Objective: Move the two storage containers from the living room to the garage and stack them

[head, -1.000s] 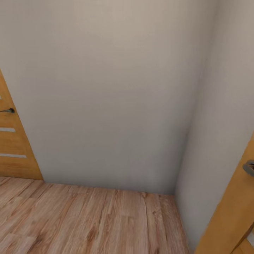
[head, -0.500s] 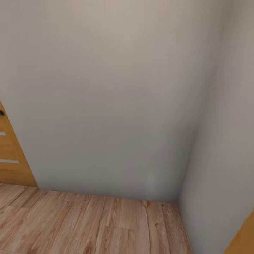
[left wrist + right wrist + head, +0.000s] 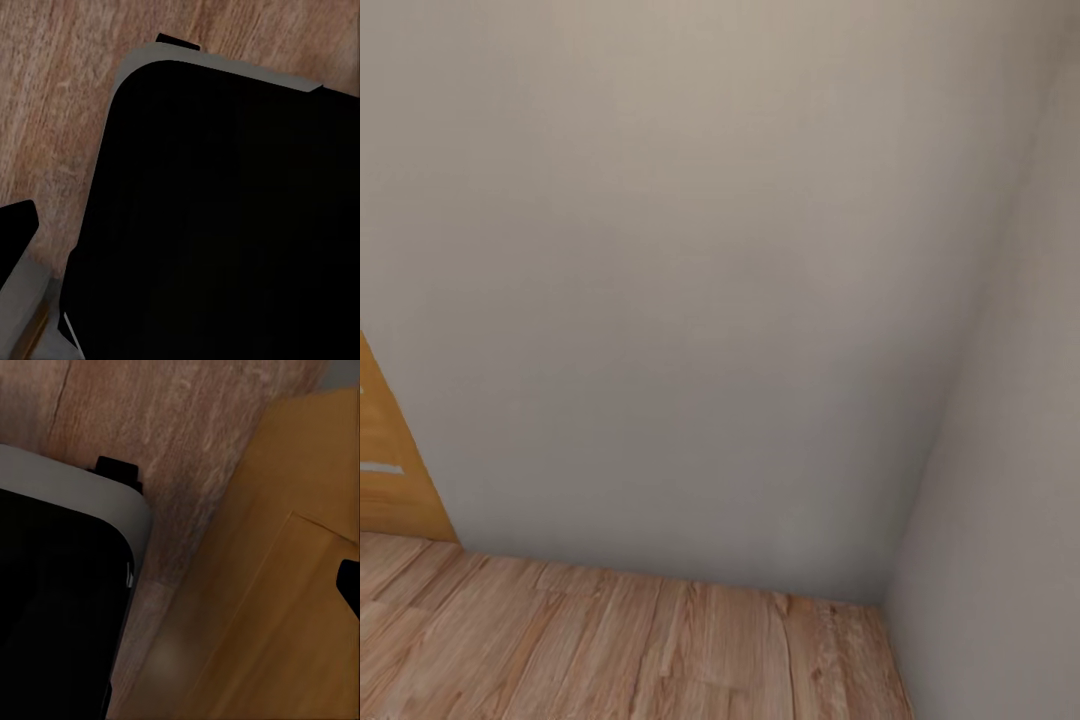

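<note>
The storage containers are out of view. The head view faces a room corner where two plain pale walls meet above light wood-plank flooring. In the left wrist view one dark fingertip of my left gripper pokes in at the frame's edge, beside my black, grey-rimmed base. The right wrist view has one dark fingertip of my right gripper in front of a honey-brown door. Neither view lets me judge how wide the jaws stand.
A honey-brown wooden door stands against the wall at the left. Another wooden door panel is close beside my base on the right side. The walls close off the way ahead and to the right.
The whole head view has shifted: the left door has slid further toward the left edge, the right door has left the frame, and the floor sits lower. That is the camera moving.
</note>
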You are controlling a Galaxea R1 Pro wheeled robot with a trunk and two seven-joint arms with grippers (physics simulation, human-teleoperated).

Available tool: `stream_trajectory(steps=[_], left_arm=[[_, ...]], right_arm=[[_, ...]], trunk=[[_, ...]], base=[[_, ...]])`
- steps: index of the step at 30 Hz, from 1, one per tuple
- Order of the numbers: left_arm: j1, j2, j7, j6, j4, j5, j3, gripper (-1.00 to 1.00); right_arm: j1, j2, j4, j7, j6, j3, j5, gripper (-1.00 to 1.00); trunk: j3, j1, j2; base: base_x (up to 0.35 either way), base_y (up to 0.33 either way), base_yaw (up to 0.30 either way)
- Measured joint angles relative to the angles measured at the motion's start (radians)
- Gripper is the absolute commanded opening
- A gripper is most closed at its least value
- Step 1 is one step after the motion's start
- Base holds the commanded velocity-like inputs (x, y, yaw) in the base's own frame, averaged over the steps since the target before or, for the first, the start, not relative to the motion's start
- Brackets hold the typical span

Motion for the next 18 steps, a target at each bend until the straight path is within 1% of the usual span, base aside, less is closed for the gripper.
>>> stream_trajectory(steps=[18], left_arm=[[0.000,0.000,0.000,0.000,0.000,-0.001,0.001,1.00]], right_arm=[[0.000,-0.001,0.000,0.000,0.000,0.000,0.001,1.00]], trunk=[[0.000,0.000,0.000]], base=[[0.008,0.000,0.265]])
